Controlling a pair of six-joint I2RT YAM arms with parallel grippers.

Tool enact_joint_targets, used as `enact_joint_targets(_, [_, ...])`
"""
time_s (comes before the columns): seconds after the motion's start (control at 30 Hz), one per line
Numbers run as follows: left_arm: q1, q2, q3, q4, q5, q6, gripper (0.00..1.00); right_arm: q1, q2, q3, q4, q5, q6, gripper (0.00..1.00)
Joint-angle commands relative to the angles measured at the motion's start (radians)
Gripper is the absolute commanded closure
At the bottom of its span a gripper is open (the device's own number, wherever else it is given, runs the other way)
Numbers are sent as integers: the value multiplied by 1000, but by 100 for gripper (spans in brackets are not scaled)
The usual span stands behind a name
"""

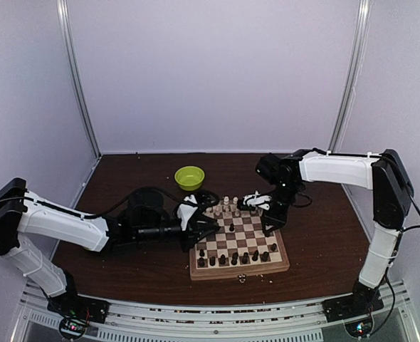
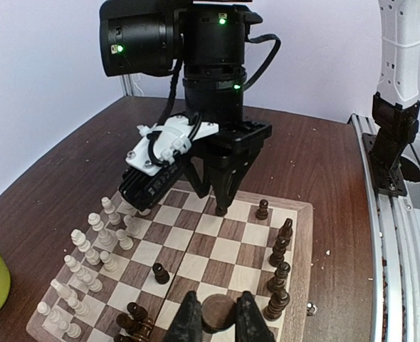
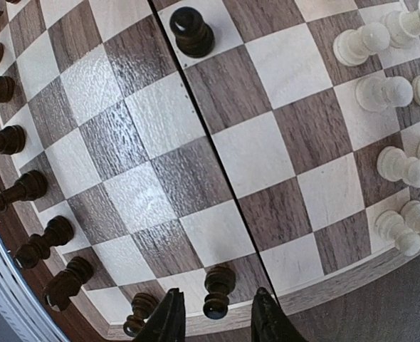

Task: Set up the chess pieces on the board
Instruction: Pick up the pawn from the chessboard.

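Right tool [image 3: 217, 293]: fingers parted, nothing held, straddling a dark pawn [image 3: 218, 285] with gaps on both sides. Pawn: upright on the board [image 3: 153, 114], edge row beside its rim, long axis vertical, head up. Left tool [image 2: 217, 298]: pinched narrow on another dark chessman [image 2: 217, 315], over the board's opposite edge. Risk: a finger clips the pawn when lifting away, toppling it into the neighbouring dark pieces [image 3: 57, 231].
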Motion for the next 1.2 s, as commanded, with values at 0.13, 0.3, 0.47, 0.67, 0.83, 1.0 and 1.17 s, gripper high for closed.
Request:
enact_joint_targets(0.13, [6, 18, 29, 30, 14, -3, 92, -2, 18, -22, 45, -37, 16, 75])
enact_joint_targets(0.3, [6, 28, 30, 35, 17, -5, 92, -2, 15, -43, 56, -5, 19, 75])
enact_joint_targets(0.47, [4, 36, 34, 40, 24, -7, 92, -2, 13, -52, 50, 27, 19, 75])
enact_joint_targets(0.67, [6, 39, 32, 43, 23, -8, 92, -3, -8, -74, 55, 44, 17, 80])
enact_joint_targets(0.83, [6, 43, 32, 46, 25, -13, 92, -3, -12, -83, 53, 34, 15, 87])
enact_joint_targets(1.0, [6, 43, 32, 47, 26, -15, 92, -1, -37, -83, 43, -35, 2, 91])
enact_joint_targets(1.17, [6, 45, 32, 49, 26, -17, 92, 17, -35, -84, 7, -104, -28, 91])
